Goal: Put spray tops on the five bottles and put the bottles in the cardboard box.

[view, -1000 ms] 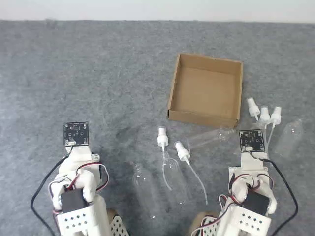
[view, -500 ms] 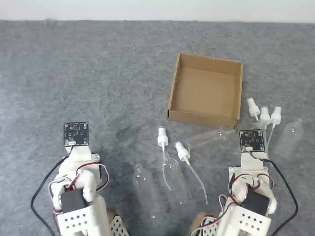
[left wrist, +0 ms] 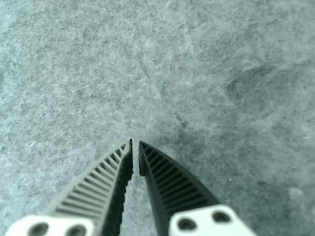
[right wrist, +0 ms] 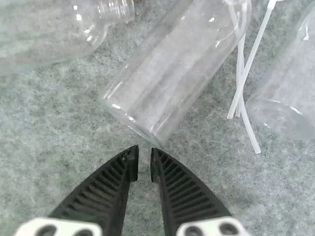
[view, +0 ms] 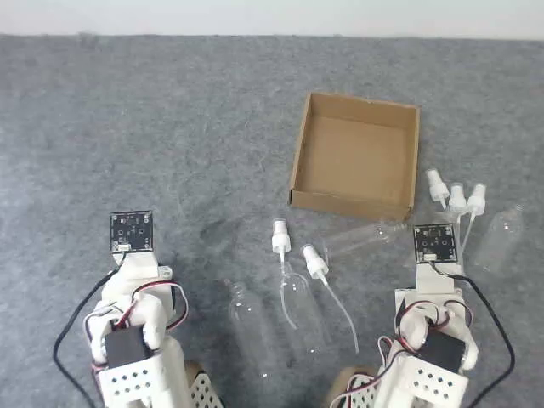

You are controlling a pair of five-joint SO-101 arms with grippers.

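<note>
An open cardboard box (view: 300,161) stands at the back right with nothing in it. Clear bottles lie on the grey carpet: two near the front middle (view: 251,327) (view: 303,310), one in front of the box (view: 365,236), one at the far right (view: 497,238). Two spray tops (view: 280,236) (view: 314,259) lie in the middle, three more (view: 457,197) right of the box. My left gripper (left wrist: 135,145) is shut over bare carpet. My right gripper (right wrist: 141,153) is shut, just short of a lying bottle (right wrist: 167,78); two more bottles (right wrist: 44,29) (right wrist: 290,88) flank it.
Both arms sit folded at the front edge, the left arm (view: 132,331) and the right arm (view: 433,340). Thin dip tubes (right wrist: 246,64) lie between two bottles. Grey carpet (view: 153,127) stretches open at the left and back left.
</note>
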